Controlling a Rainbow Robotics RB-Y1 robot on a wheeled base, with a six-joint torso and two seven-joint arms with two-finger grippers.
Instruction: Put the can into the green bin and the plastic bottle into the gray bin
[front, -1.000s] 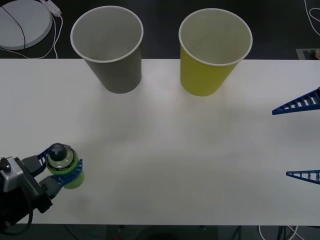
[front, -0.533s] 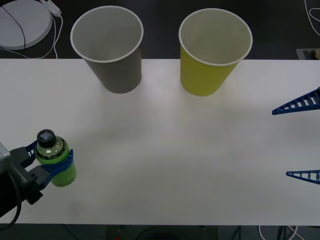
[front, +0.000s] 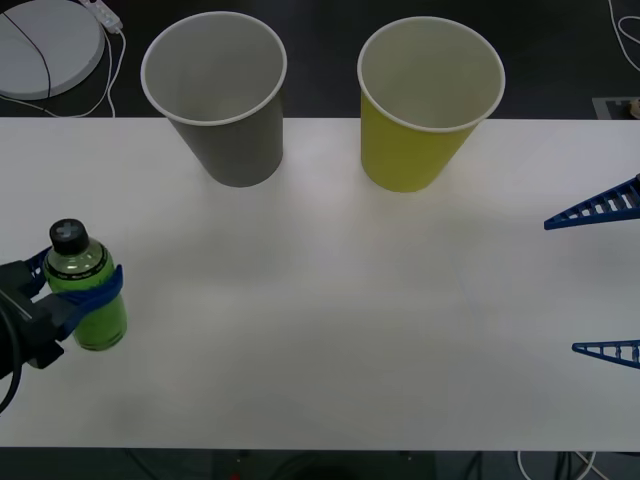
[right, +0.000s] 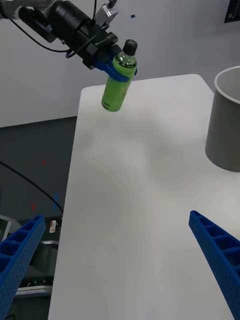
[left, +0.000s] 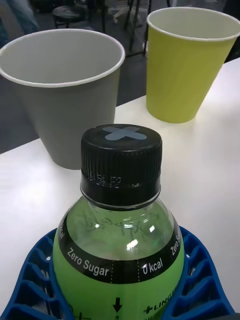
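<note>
My left claw clamped round bottle, held upright above desk at left edge, clear of surface. Gray bin and green bin upright at far edge, apart. My right claw wide open, at right edge.

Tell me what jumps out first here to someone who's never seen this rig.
The plastic bottle of bright green liquid, upright in the left end effector and lifted off the table at its left edge. Next, the two big bins standing upright at the far edge: the gray bin on the left, the green bin to its right. The right end effector sits open and idle at the table's right side.
</note>
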